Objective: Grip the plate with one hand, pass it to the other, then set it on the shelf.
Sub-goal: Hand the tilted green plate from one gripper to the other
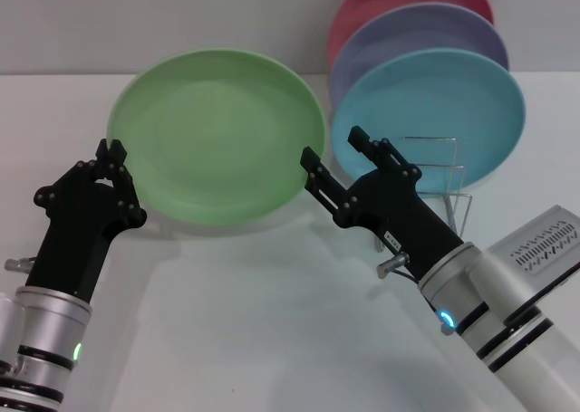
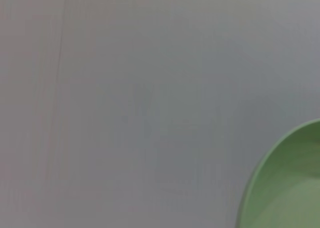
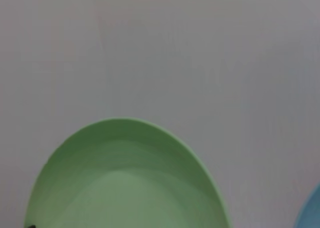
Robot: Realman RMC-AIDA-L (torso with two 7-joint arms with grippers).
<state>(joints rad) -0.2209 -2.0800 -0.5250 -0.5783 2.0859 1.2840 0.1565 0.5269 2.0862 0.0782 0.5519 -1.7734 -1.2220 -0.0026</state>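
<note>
I saw the light-green plate (image 1: pixel 217 136) tilted above the tabletop (image 1: pixel 272 321) between both tools, left tool (image 1: pixel 111 156) pinching its rim, right tool (image 1: pixel 333 151) open just beside the opposite edge.

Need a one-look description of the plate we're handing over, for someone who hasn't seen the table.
Start at the silver wire dish rack holding the red, lavender and turquoise-blue plates on edge. To its left, between the left gripper and right gripper, is the round light-green plastic plate: the only green one, outside the rack.
</note>
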